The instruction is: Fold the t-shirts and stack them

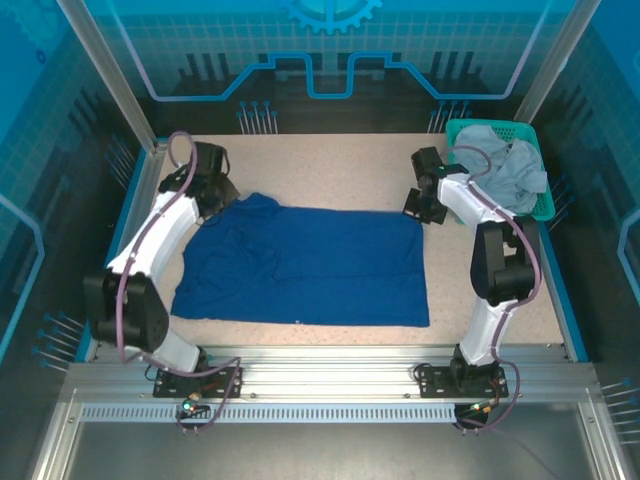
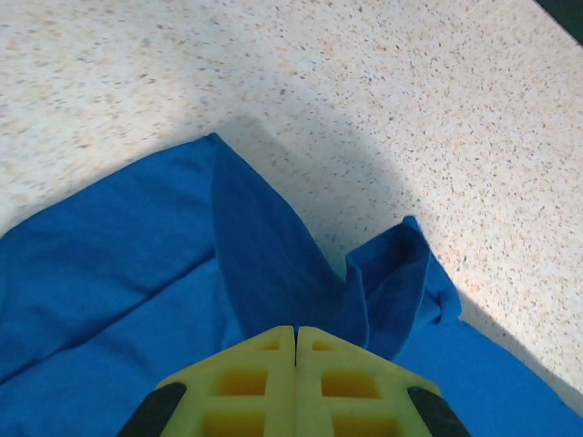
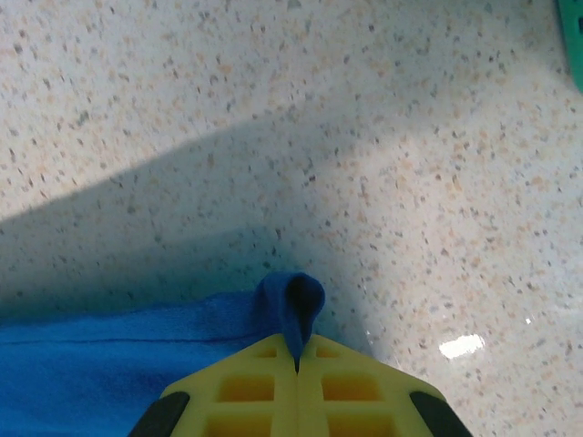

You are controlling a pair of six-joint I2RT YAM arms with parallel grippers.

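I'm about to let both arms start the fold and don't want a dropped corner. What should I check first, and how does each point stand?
1. The left claw is shut on the far left edge of the blue t-shirt: ok.
2. The right claw is shut on its far right corner: ok.
3. Cloth lying flat: not ok, bunched folds by the left claw.
4. The grey t-shirt sits in the teal basket, apart from the blue one: ok.
5. Which face of the blue t-shirt is up: cannot tell.

royal blue t-shirt (image 1: 300,262), light grey t-shirt (image 1: 505,170), teal basket (image 1: 542,204) — beige speckled table (image 1: 330,170).
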